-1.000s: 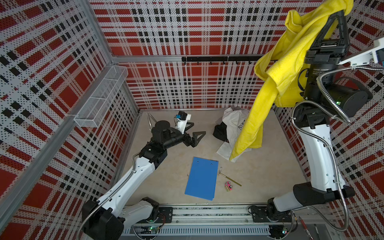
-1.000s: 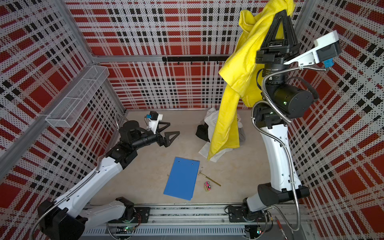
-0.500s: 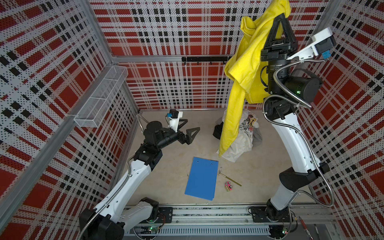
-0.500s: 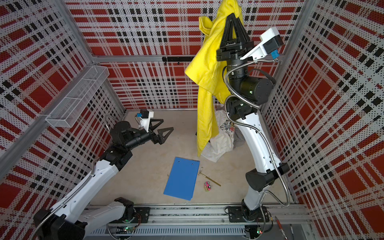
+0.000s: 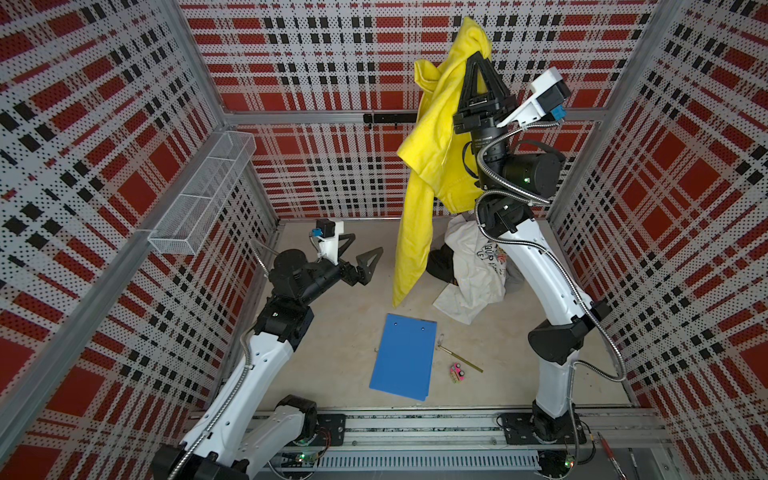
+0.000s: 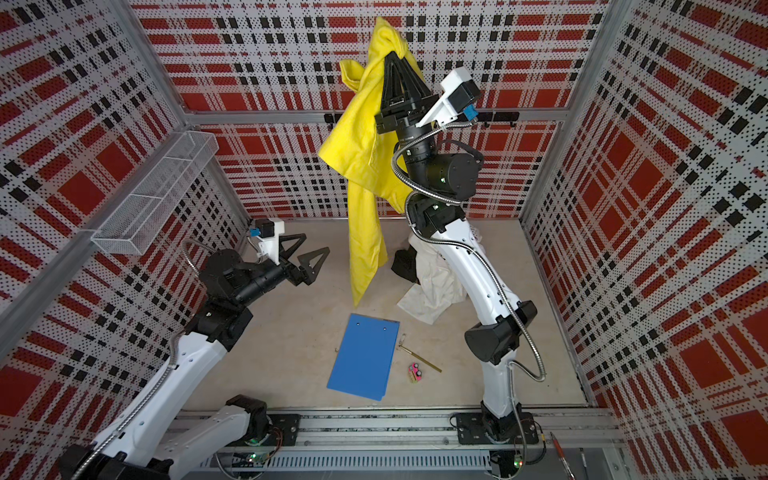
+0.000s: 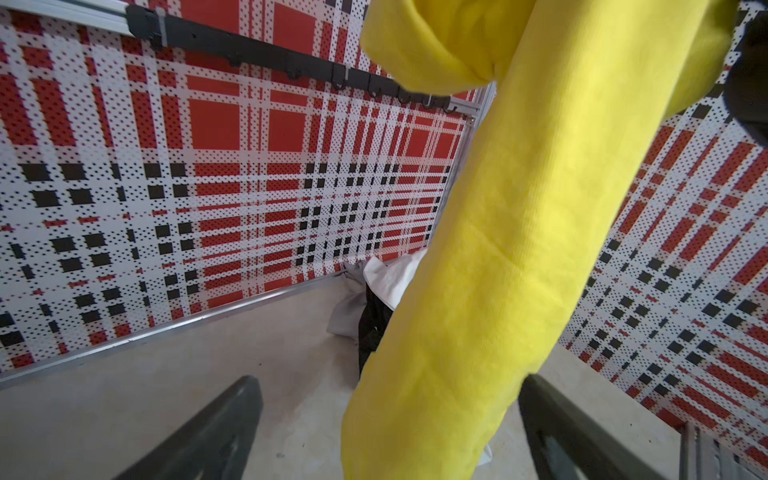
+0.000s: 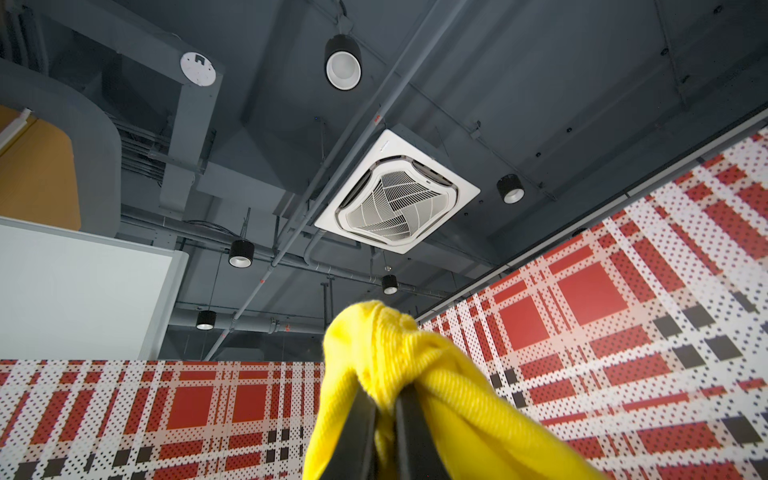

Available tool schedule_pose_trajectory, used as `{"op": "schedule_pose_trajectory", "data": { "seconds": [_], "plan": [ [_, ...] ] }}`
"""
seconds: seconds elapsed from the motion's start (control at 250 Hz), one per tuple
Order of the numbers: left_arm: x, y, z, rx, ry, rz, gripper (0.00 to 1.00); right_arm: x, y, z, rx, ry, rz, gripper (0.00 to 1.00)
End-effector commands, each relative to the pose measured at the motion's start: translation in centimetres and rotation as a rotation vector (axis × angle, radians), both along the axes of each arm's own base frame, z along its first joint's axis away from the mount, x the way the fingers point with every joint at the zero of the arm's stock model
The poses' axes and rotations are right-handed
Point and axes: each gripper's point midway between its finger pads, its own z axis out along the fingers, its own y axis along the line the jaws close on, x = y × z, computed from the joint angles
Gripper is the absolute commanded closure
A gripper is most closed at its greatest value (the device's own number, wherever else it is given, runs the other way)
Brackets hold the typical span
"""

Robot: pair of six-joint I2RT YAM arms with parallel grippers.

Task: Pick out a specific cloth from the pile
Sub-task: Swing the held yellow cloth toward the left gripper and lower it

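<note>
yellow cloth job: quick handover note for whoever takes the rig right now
Right gripper: shut on the yellow cloth, held high over the table.
Left gripper: open, empty, low beside the cloth's hanging end.
Pile: white and black garments on the table near the back wall.
Done: cloth lifted clear of the pile.
Left: probably set it down apart from the pile.

a robotics lab cell: perforated plaid walls (image 5: 104, 166) around two rail-mounted arms (image 5: 257, 365), exposed ducts (image 8: 95, 137) and a ceiling air-conditioner (image 8: 397, 191) overhead.
</note>
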Motion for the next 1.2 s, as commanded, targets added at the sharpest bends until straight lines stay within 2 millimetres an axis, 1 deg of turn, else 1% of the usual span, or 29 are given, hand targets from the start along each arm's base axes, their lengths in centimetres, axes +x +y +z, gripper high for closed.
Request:
{"op": "schedule_pose_trajectory", "data": {
  "seconds": [0.0,0.044,0.052,0.068,0.172,0.284,0.404,0.568,0.62,0.712,0.736,0.744,0.88,1.017,1.121,1.197],
  "plan": [
    [-0.2,0.8,1.4,-0.032,-0.046,0.028,0.01,-1.1,-0.8,0.6,0.085,-0.062,0.021,0.98],
    [-0.3,0.8,1.4,-0.037,-0.045,0.022,0.01,-0.1,-0.1,-0.2,0.086,-0.041,0.028,0.98],
    [0.0,1.4,1.4,-0.036,-0.045,0.042,0.01,0.1,0.0,-0.4,0.087,-0.037,0.028,0.98],
    [0.1,1.6,1.4,-0.038,-0.045,0.046,0.0,0.4,0.1,-0.6,0.089,-0.029,0.03,0.98],
    [0.2,1.6,1.4,-0.053,-0.036,0.033,0.0,2.7,1.5,-2.2,0.086,0.013,0.047,0.98],
    [0.4,1.4,1.2,-0.06,-0.022,0.013,0.02,3.8,2.6,-3.2,0.076,0.037,0.06,0.98],
    [0.5,1.8,1.4,-0.069,-0.022,0.018,0.02,4.2,2.8,-3.5,0.081,0.046,0.058,0.98],
    [0.7,2.0,1.4,-0.086,-0.015,0.01,0.02,3.6,2.4,-2.8,0.076,0.033,0.042,0.98],
    [0.7,1.9,1.4,-0.091,-0.013,0.005,0.02,3.9,2.8,-3.3,0.059,0.045,0.045,0.98],
    [0.7,1.9,1.4,-0.092,-0.015,0.005,0.02,4.7,3.6,-4.8,0.03,0.076,0.056,0.98],
    [0.7,2.0,1.4,-0.091,-0.015,0.007,0.02,4.5,3.6,-4.8,0.03,0.074,0.062,0.98],
    [0.7,2.0,1.4,-0.091,-0.014,0.008,0.02,4.9,3.9,-5.3,0.022,0.086,0.064,0.98],
    [0.7,2.1,1.4,-0.09,-0.017,0.012,0.03,6.4,5.5,-8.6,-0.03,0.154,0.098,0.98],
    [0.7,2.1,1.4,-0.089,-0.016,0.012,0.04,8.1,7.3,-12.6,-0.09,0.237,0.116,0.98],
    [0.7,2.1,1.5,-0.089,-0.019,0.011,0.04,9.1,8.5,-15.6,-0.127,0.298,0.121,0.98],
    [0.7,2.1,1.4,-0.09,-0.017,0.011,0.04,9.9,9.7,-17.9,-0.162,0.343,0.129,0.98]
  ]
}}
